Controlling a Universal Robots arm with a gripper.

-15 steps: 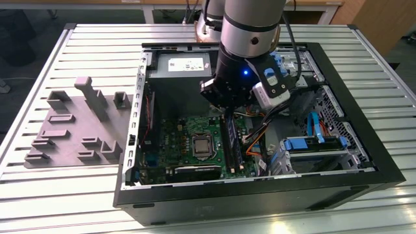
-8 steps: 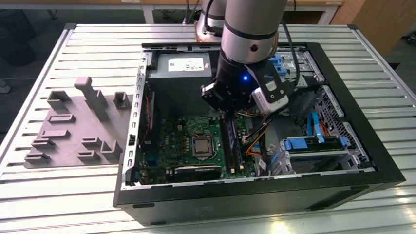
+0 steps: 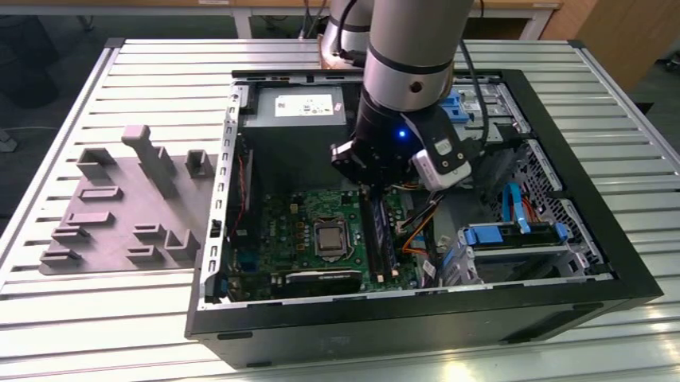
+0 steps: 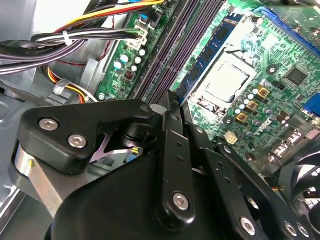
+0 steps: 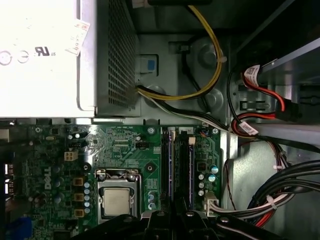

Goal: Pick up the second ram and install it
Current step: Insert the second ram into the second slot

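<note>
Black metal gripper (image 3: 374, 189) low over glossy green motherboard (image 3: 318, 211), above long black slots (image 5: 181, 162); finger state: shut.

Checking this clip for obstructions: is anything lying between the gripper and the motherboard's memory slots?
Nothing visible does. The gripper hangs right over the black memory slots, whose tops look bare in the first wrist view. The cable bundle runs beside them, toward the exterior view's right, not across. I cannot pick out the second ram itself.

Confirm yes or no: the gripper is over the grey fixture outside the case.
No. In the exterior view the gripper hangs inside the open computer case above the motherboard, while the grey fixture sits apart.
</note>
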